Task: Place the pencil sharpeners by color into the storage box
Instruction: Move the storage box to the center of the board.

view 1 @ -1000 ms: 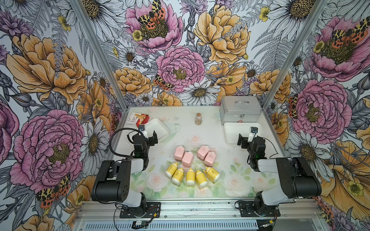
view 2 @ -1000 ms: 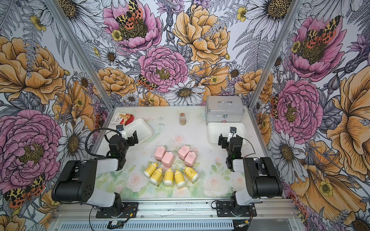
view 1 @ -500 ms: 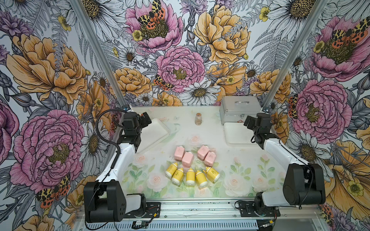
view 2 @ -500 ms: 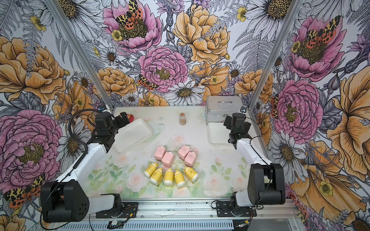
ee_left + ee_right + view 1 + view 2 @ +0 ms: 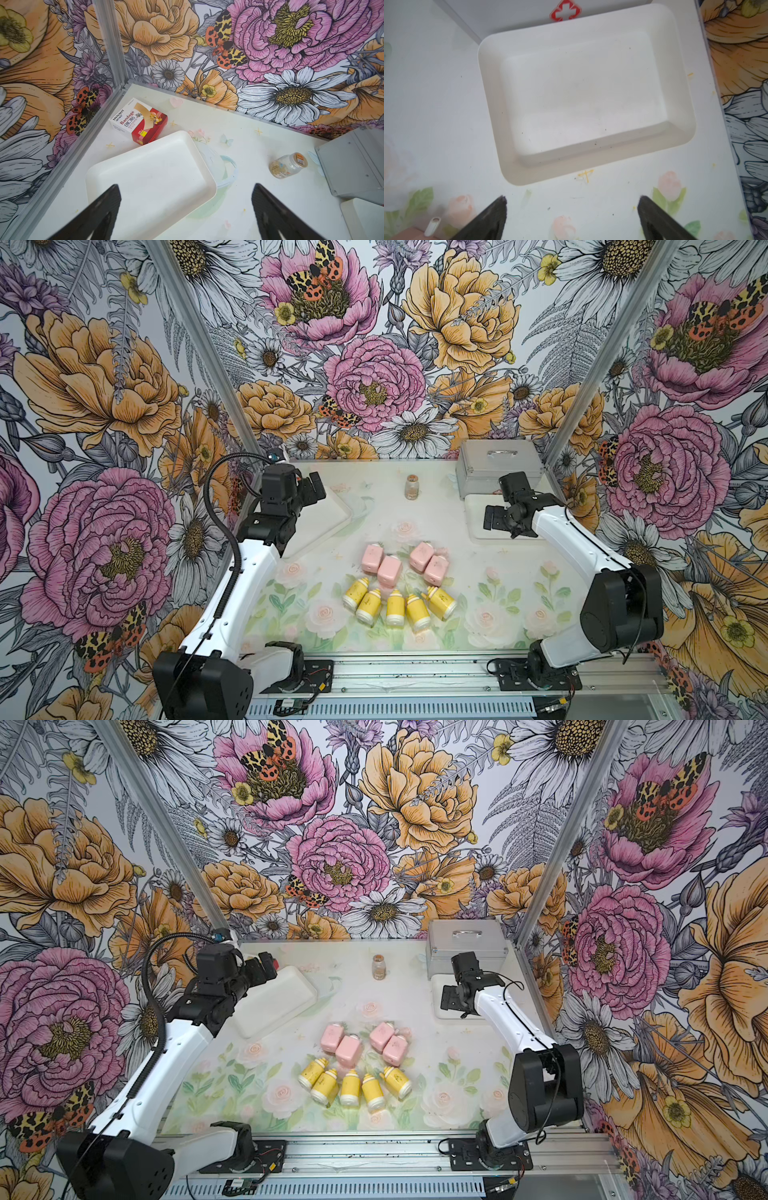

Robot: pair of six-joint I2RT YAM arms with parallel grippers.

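Observation:
Several pink pencil sharpeners [image 5: 389,570] lie in a loose row mid-table in both top views, with several yellow bottle-shaped ones [image 5: 395,608] in a row nearer the front. One white storage box [image 5: 145,176] sits at the back left and another [image 5: 581,93] at the back right; both hold nothing. My left gripper [image 5: 186,187] hangs open above the near end of the left box [image 5: 328,518]. My right gripper [image 5: 572,198] hangs open just in front of the right box [image 5: 473,506]. A pink sharpener's corner [image 5: 409,233] shows at the edge of the right wrist view.
A small clear jar [image 5: 411,487] with brown filling stands at the back middle. A silver case [image 5: 498,466] with a red cross sits behind the right box. A red and white bandage carton [image 5: 139,121] lies in the back left corner. Flowered walls close three sides.
My left gripper has risen well up and my right one a little, and each gripper still hangs by its box. Both grippers stayed open.

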